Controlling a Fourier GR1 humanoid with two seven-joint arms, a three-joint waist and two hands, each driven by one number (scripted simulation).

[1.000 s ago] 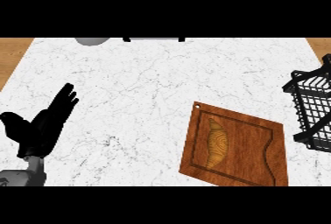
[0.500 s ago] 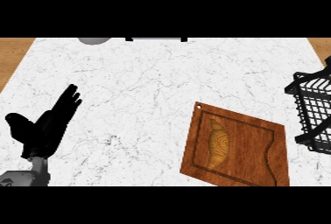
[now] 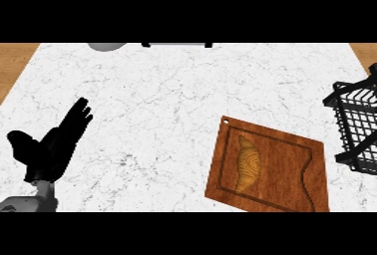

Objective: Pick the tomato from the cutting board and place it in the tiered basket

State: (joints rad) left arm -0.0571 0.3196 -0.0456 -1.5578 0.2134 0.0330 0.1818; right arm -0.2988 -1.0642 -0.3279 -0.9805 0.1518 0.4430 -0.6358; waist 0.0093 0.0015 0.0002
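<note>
The brown wooden cutting board (image 3: 283, 174) lies at the lower right of the white marble counter (image 3: 184, 89), and no tomato shows on it or anywhere else in view. The black wire tiered basket (image 3: 359, 124) stands at the right edge, partly cut off by the frame. My left hand (image 3: 52, 147) rests open at the lower left, fingers straight and pointing up and to the right, apart from the board. My right hand does not show in the head view.
A grey rounded object (image 3: 109, 46) and a white object with black ends (image 3: 177, 45) sit at the counter's far edge. Wooden floor (image 3: 15, 60) shows past the counter's left and right sides.
My left hand has drifted slightly down and to the right. The view has hardly shifted, so the board and basket sit at about the same place in frame.
</note>
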